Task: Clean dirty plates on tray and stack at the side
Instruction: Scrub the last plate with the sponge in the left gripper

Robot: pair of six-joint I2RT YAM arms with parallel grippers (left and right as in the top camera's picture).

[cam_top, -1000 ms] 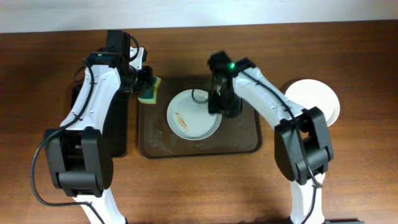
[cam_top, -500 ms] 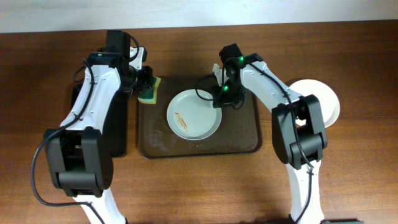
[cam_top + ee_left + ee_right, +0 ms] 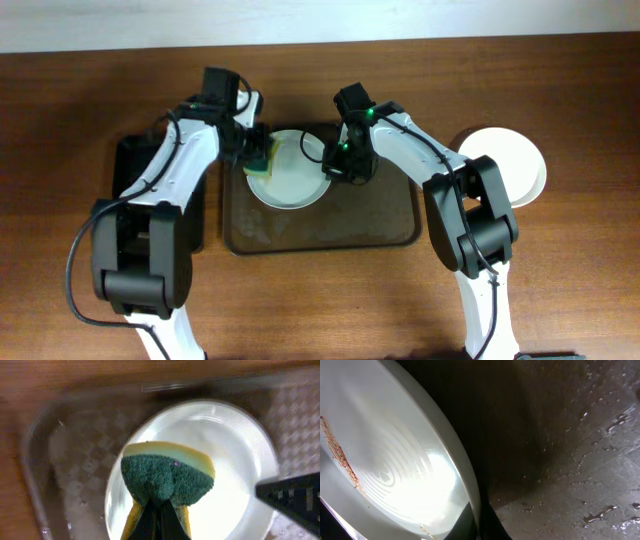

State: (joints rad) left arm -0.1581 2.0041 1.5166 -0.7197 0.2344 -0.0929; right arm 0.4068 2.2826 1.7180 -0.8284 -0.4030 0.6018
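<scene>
The right gripper (image 3: 337, 166) clamps the dirty plate (image 3: 292, 180) at its rim, apparently steadying it. The left gripper (image 3: 160, 512) grips a sponge (image 3: 167, 476) for wiping it.

Wide reddish-brown wooden desk (image 3: 560, 290) with fine horizontal grain, filling nearly the whole overhead view. Beyond its far edge, a narrow strip of plain white surface (image 3: 320, 20), wall or floor unclear. Soft, even light throughout.

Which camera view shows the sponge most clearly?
The left wrist view: the sponge, green face and yellow layer, fills the centre, pinched by the left gripper over the plate. The overhead shows it small; the right wrist view shows none of it.
</scene>
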